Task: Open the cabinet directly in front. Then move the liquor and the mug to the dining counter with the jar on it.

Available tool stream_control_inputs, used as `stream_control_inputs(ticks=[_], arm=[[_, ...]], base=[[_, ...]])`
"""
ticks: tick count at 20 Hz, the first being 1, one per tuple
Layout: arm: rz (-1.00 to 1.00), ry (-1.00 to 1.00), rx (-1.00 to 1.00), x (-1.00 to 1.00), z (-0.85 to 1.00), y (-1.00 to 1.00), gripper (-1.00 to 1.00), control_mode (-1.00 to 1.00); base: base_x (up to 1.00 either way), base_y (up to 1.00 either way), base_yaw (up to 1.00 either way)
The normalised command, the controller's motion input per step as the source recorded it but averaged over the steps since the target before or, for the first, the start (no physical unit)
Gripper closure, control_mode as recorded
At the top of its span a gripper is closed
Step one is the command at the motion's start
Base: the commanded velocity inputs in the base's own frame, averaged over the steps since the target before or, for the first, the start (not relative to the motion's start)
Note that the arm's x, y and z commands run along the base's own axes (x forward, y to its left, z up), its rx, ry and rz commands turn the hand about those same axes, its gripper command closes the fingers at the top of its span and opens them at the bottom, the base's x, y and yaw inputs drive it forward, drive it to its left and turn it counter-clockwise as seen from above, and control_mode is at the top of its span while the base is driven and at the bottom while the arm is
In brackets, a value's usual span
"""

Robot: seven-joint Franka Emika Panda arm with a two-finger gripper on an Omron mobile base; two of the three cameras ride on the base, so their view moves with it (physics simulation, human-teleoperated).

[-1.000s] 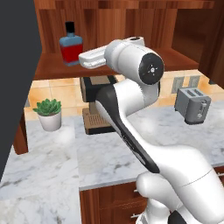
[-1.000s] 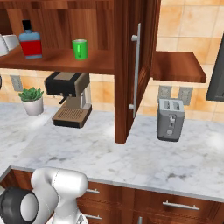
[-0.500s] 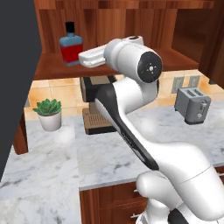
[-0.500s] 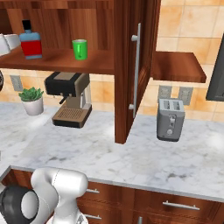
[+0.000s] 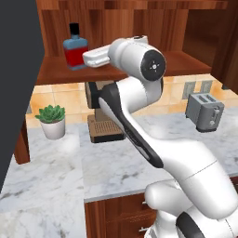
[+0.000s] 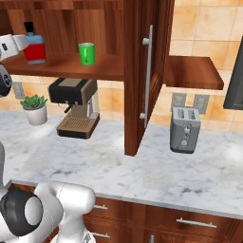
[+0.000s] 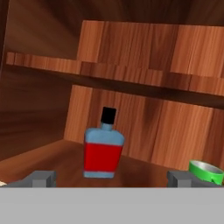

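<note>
The cabinet (image 6: 101, 66) stands open, its right door (image 6: 148, 71) swung out edge-on toward me. On its lower shelf (image 5: 53, 74) sits the liquor (image 5: 75, 49) (image 6: 34, 45) (image 7: 103, 151), a blue bottle with a red label and a black cap. The green mug (image 6: 86, 53) (image 7: 205, 171) stands to its right on the same shelf. My gripper (image 7: 111, 180) (image 5: 86, 58) is open at shelf height, just in front of the bottle and lined up with it, holding nothing. The arm hides the mug in the left base view. The dining counter and the jar are out of view.
Below the cabinet, on the marble worktop (image 6: 156, 166), are a coffee machine (image 6: 76, 107), a potted plant (image 5: 52, 120) and a toaster (image 6: 184, 129). The left cabinet door (image 5: 16, 93) hangs open as a dark slab. Drawers (image 6: 190, 222) run under the worktop.
The hand has crept up a touch in front of the bottle; the jaws stay wide. Bottle and mug have not moved.
</note>
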Motion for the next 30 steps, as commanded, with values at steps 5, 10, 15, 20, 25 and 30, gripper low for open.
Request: stream_control_inputs(ticks=[5, 10, 15, 20, 25, 30], arm=[[0.0, 0.0, 0.0, 0.41, 0.0, 0.0, -1.0, -1.0], [0.0, 0.0, 0.0, 0.38, 0.0, 0.11, -1.0, -1.0], [0.0, 0.0, 0.0, 0.34, 0.0, 0.1, -1.0, -1.0], [0.01, 0.0, 0.0, 0.29, 0.0, 0.05, -1.0, -1.0], [0.0, 0.05, 0.01, 0.29, 0.05, 0.11, -1.0, -1.0], [0.0, 0.08, 0.0, 0.23, 0.06, 0.12, -1.0, -1.0]], base=[[0.0, 0.0, 0.0], [0.0, 0.0, 0.0], [0.0, 0.0, 0.0], [0.0, 0.0, 0.0], [0.0, 0.0, 0.0], [0.0, 0.0, 0.0]])
